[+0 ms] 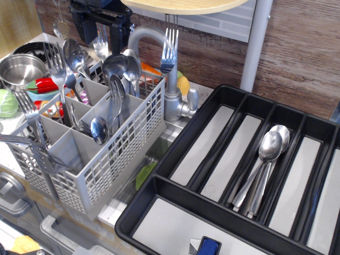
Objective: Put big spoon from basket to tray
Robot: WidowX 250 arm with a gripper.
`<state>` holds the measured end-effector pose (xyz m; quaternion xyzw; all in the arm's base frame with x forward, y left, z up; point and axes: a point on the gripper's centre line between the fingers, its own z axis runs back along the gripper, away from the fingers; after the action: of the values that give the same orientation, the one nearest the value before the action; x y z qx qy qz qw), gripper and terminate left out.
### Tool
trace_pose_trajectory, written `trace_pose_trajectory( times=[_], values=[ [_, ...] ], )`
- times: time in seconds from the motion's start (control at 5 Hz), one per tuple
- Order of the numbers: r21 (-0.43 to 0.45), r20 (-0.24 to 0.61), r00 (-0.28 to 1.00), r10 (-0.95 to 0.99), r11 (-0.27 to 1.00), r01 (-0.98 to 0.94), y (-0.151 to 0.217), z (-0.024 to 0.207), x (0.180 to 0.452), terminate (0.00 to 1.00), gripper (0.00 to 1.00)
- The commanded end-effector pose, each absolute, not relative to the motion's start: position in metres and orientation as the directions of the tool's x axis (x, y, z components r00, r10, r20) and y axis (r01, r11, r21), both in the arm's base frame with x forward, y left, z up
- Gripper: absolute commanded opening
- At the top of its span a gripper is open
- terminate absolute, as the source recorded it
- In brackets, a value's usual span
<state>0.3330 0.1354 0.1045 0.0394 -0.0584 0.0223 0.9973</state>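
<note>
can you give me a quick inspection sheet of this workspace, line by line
surface: sink area with a grey faucet; counter mostly hidden.
job's things: basket at left holds big spoons, forks and a small spoon, standing upright; tray at right has two spoons lying in one long compartment, other long compartments bare.
clutter: steel pot behind the basket, colourful toy food next to it, a blue item at the tray's front.
grippers: black gripper above the basket's back; fingers visible, open.
cables: nothing seen.
surroundings: wood-look wall, round wooden shelf overhead, a fork hanging below it.
</note>
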Motion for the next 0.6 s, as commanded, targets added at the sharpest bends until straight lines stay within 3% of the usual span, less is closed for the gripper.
trace_pose_trajectory(
  times=[0.0,0.2,0.4],
  values=[
    [0.076,0.118,0.992,0.04,0.996,-0.049,0.135,0.105,0.333,0.0,1.0],
    [0.146,0.235,0.955,-0.179,0.978,0.148,0.135,0.098,0.339,0.0,1.0],
    [0.204,0.267,0.928,-0.259,0.957,0.208,0.137,0.095,0.343,0.0,1.0]
  ],
)
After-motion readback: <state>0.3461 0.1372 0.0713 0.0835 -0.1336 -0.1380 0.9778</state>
